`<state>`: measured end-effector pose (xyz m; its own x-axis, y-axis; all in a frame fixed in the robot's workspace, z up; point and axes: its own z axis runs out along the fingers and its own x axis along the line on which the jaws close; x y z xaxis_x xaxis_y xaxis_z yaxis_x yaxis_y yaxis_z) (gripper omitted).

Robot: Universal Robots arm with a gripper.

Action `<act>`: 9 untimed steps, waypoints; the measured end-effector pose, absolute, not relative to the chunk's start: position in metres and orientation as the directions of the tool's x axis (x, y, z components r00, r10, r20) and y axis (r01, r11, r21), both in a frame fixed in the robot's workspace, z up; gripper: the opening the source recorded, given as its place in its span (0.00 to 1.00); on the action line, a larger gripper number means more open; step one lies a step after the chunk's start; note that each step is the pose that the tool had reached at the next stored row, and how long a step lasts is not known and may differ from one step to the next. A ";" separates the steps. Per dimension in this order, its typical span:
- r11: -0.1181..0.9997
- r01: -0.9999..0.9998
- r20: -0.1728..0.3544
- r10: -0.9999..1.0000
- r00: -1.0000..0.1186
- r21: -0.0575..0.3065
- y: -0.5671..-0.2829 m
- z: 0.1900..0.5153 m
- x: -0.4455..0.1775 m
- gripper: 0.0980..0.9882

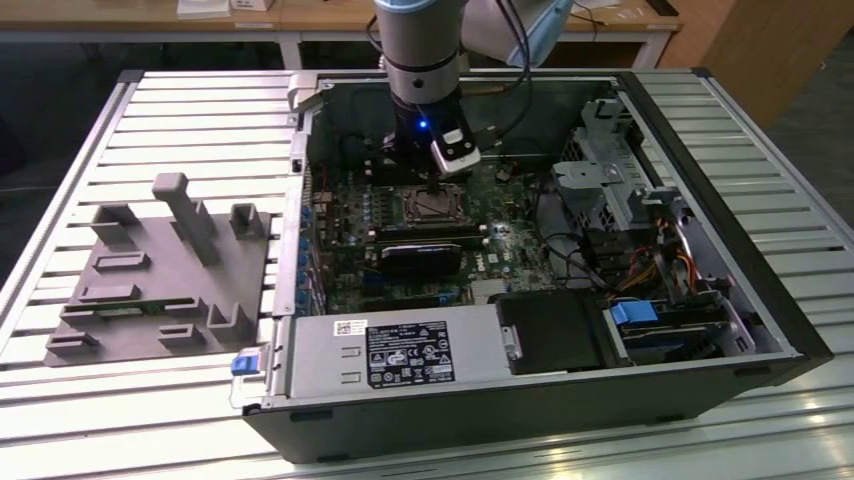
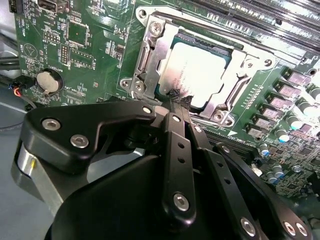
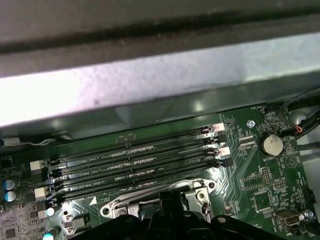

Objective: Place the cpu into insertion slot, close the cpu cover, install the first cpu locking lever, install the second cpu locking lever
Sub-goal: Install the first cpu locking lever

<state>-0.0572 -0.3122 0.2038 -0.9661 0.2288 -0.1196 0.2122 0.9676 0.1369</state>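
**A:** What is at the exterior view's left?

**B:** A grey moulded fixture (image 1: 160,270) lies on the slatted table (image 1: 80,420), just beside the open computer case (image 1: 534,430).

**A:** And in the middle?

**B:** The arm (image 1: 420,50) hangs into the case, above the green motherboard (image 1: 347,270). In the second wrist view the gripper (image 2: 178,97) has its two black fingers (image 2: 172,145) pressed together. Their tips are at the edge of the cpu (image 2: 200,75). They pinch nothing there.

**A:** Where is the cpu?

**B:** It sits flat in the insertion slot (image 2: 142,52). The cpu cover (image 2: 161,64) lies down around it, and the silver top of the chip shows through the window.

**A:** What is near the slot?

**B:** A round coin battery (image 2: 47,81) is on one side, and the long black memory slots (image 3: 140,162) are on the other side.

**A:** And at the exterior view's right?

**B:** There is a metal drive cage (image 1: 607,165) with a bundle of cables (image 1: 641,270) near it. A power supply (image 1: 387,350) lies along the near side of the case.
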 end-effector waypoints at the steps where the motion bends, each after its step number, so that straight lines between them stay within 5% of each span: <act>1: 0.968 0.212 -0.120 0.228 -0.966 0.136 -0.312 0.204 -0.057 0.01; 9: 0.969 0.212 -0.122 0.228 -0.966 0.128 -0.312 0.211 -0.057 0.01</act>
<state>-0.0572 -0.3122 0.2106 -0.9661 0.2277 -0.1219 0.2121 0.9688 0.1283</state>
